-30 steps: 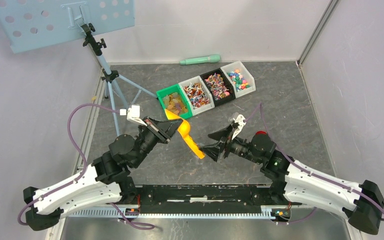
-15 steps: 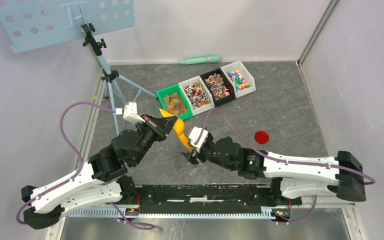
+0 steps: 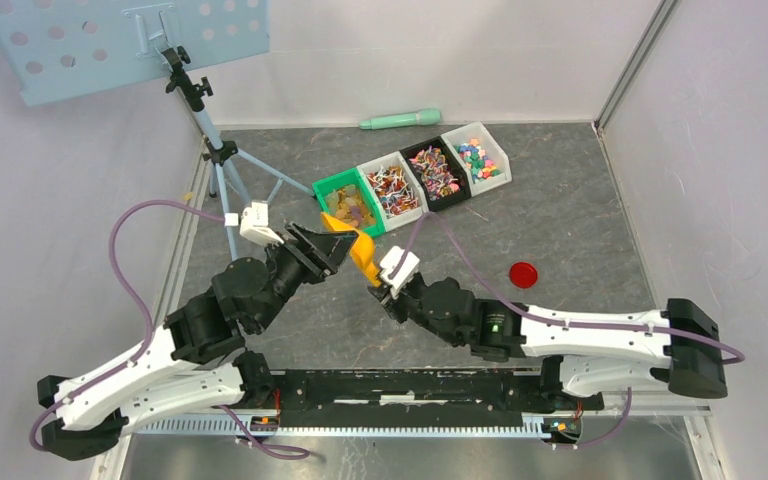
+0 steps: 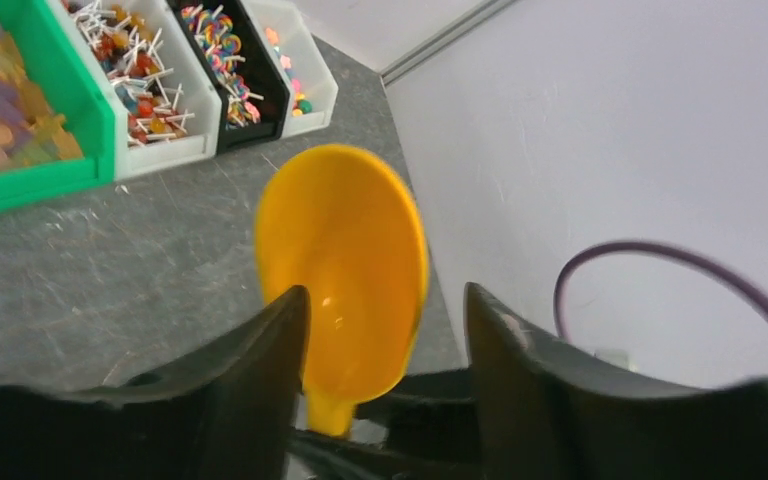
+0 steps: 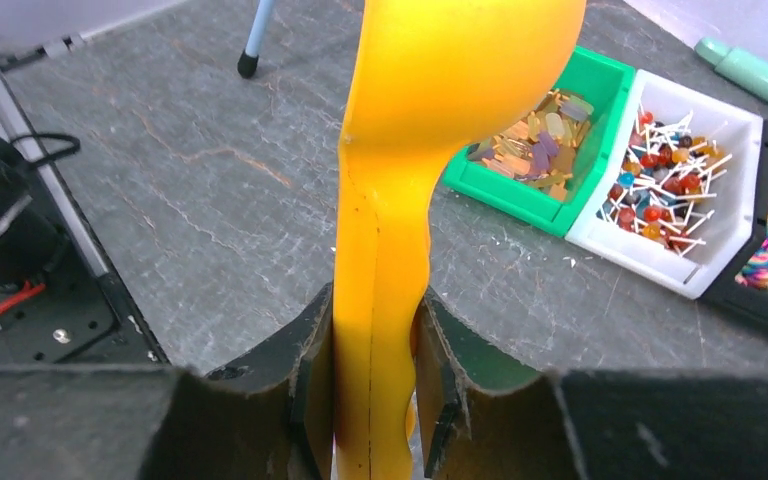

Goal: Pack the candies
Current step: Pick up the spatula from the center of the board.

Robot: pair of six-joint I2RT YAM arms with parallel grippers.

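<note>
The candies lie in four bins at the back: a green bin [image 3: 348,206], a white bin [image 3: 393,188], a black bin [image 3: 434,170] and another white bin [image 3: 476,156]. A yellow scoop [image 3: 362,254] hangs above the table just in front of the green bin. My right gripper [image 3: 381,290] is shut on its handle [image 5: 380,290], bowl up and away from me. My left gripper [image 3: 336,248] is open, and the scoop's bowl [image 4: 345,240] sits loose between its spread fingers [image 4: 280,330]. Candies [image 5: 535,135] show past the scoop in the right wrist view.
A small red lid [image 3: 524,274] lies on the table behind my right arm. A mint-green cylinder [image 3: 400,120] rests by the back wall. A tripod [image 3: 222,160] with a perforated board stands at the back left.
My right arm swung in from the right and shut on the scoop's handle. My left gripper, which held the scoop, has opened and let it go.
</note>
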